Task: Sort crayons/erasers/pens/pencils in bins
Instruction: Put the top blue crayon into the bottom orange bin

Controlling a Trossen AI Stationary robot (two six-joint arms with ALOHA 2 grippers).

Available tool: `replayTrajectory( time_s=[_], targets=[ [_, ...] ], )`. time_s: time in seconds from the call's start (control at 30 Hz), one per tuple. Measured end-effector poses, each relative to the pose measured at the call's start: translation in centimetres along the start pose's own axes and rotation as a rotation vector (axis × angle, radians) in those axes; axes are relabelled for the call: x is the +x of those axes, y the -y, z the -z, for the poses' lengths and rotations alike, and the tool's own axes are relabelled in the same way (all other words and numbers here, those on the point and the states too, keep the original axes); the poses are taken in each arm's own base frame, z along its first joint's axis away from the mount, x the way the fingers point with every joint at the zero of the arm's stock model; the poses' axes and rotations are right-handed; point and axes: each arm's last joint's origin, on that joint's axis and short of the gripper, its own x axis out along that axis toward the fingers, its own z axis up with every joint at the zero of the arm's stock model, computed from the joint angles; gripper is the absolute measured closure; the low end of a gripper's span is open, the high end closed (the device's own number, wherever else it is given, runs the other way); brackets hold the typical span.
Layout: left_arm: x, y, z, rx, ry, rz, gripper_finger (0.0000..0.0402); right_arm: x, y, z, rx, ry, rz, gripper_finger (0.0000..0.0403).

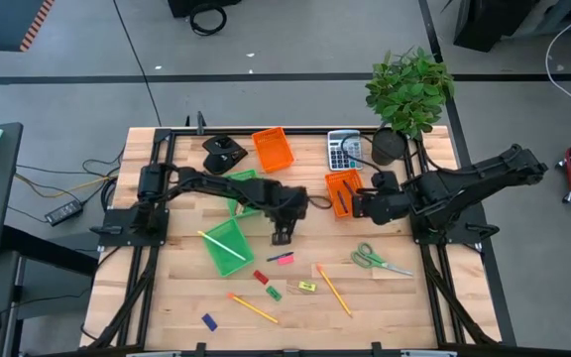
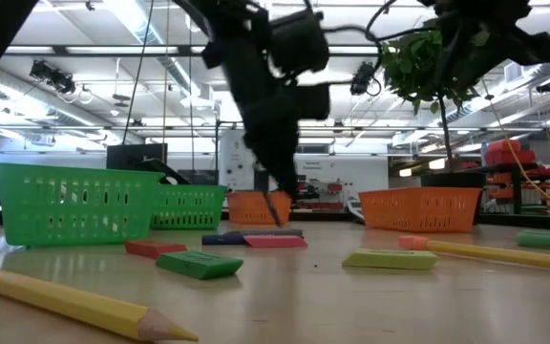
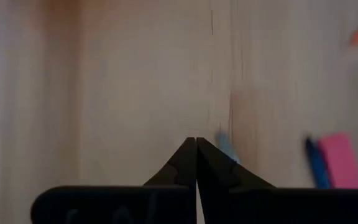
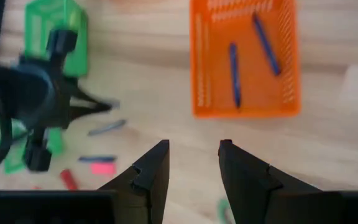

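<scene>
My left gripper (image 1: 282,238) (image 3: 196,142) is shut at mid-table, just far of a pink eraser (image 1: 285,259) and a dark blue pen (image 2: 246,236). A thin bluish-grey pen (image 3: 227,148) shows at its fingertips. My right gripper (image 1: 357,205) (image 4: 193,146) hangs open over the wood beside an orange bin (image 4: 244,106) holding two blue pens (image 4: 235,74). Red (image 1: 260,277), green (image 1: 274,293), yellow (image 1: 306,287) and blue (image 1: 208,321) erasers and two pencils (image 1: 254,307) (image 1: 333,290) lie flat near the front. A third pencil lies in a green bin (image 1: 228,248). My left gripper holds nothing between its two fingers (image 2: 273,203), which slant down from above. The pen is below the fingertips. I cannot tell whether it touches the wood.
A second green bin (image 1: 243,188) sits under my left arm and a second orange bin (image 1: 274,149) at the far edge. A grey calculator (image 1: 343,149), a potted plant (image 1: 409,89) and green-handled scissors (image 1: 377,261) stand on the right.
</scene>
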Motion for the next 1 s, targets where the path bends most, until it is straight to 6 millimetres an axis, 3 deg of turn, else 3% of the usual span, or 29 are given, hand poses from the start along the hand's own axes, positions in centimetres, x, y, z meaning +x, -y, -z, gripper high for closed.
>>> replayTrajectory(
  time_s=[0.17,0.3,0.6,0.7,0.83,1.0],
  targets=[
    [-2.8,-0.8,-3.5,0.020,0.139,-0.006,0.0396,-1.2,-0.8,0.0,0.005,-0.023,-0.051,0.0258],
    [-4.8,-1.5,-5.2,0.037,0.192,-0.019,0.0396,-2.4,-1.2,-0.2,0.000,-0.031,-0.075,0.0258],
    [-5.6,-2.8,-4.5,-0.004,0.078,-0.025,0.0357,-3.5,-1.0,0.5,-0.098,-0.054,-0.071,0.0258],
    [-4.9,-2.9,-3.7,0.104,0.032,-0.023,0.0353,-3.6,-1.0,0.6,-0.148,-0.057,-0.073,0.0258],
    [-2.4,-3.1,-1.9,0.222,-0.031,-0.014,0.0360,-3.6,-1.0,0.6,-0.203,-0.040,-0.076,0.0258],
    [0.8,-4.4,0.7,0.182,-0.126,-0.055,0.0368,-3.6,-1.0,0.6,-0.240,-0.022,-0.076,0.0258]
  ],
)
